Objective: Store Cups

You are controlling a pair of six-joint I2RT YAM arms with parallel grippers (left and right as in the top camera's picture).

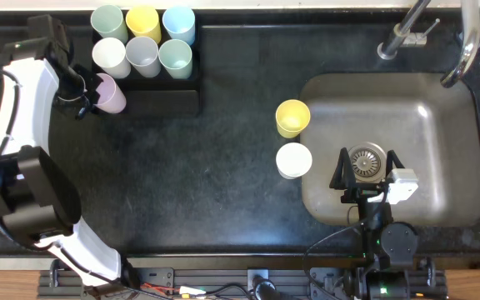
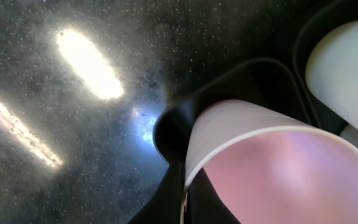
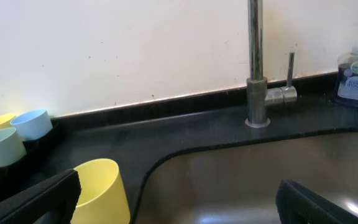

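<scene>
Desk (image 1: 223,183): sink (image 1: 440,108) takes the right half. Rack (image 1: 169,102) at back-left corner carries six cups (image 1: 143,55), crowding its rear slots. Right hand (image 1: 366,158) over the drain, spread, empty. Left hand (image 1: 82,92) clamps pink cup (image 1: 109,92) at the rack's front-left slot: long axis tilted, base into the slot, mouth toward the hand. Yellow cup (image 1: 292,117) and white cup (image 1: 294,160) sit beside the sink's left rim.

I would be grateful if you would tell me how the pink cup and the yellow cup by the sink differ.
The pink cup lies tilted in the left gripper at the rack; the yellow cup stands upright, untouched, on the counter. Both are plain, handleless cups.
</scene>
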